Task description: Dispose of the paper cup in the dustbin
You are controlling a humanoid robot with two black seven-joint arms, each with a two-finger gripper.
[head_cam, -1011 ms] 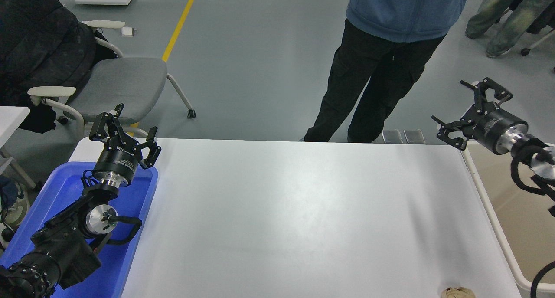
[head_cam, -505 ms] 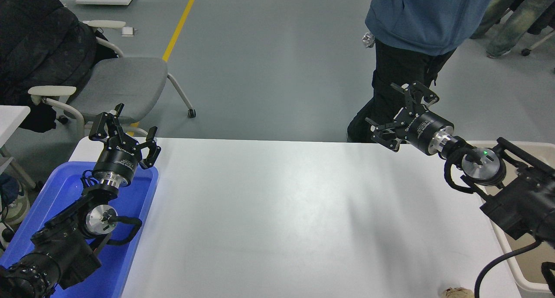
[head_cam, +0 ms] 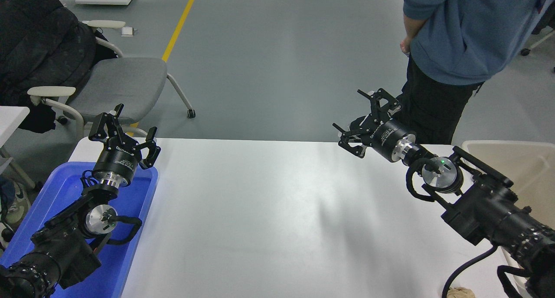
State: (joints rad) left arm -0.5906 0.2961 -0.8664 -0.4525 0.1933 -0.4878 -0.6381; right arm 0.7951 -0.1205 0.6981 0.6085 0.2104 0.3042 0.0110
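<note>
The paper cup is out of view. The beige dustbin (head_cam: pixel 531 163) stands off the table's right edge, partly hidden by my right arm. My right gripper (head_cam: pixel 355 118) is open and empty above the table's far edge, right of the middle. My left gripper (head_cam: pixel 123 124) is open and empty, parked over the far end of the blue tray at the lower left.
A blue tray (head_cam: pixel 60 189) lies on the table's left edge under my left arm. A crumpled brown paper ball (head_cam: pixel 461 293) lies at the table's front right. A person in a blue top (head_cam: pixel 468 33) stands beyond the far right. A grey chair (head_cam: pixel 125 83) stands at the far left.
My right arm has swung left from over the dustbin to above the table's far edge, its gripper open and empty throughout. The person has stepped to the right. The left arm has not moved.
</note>
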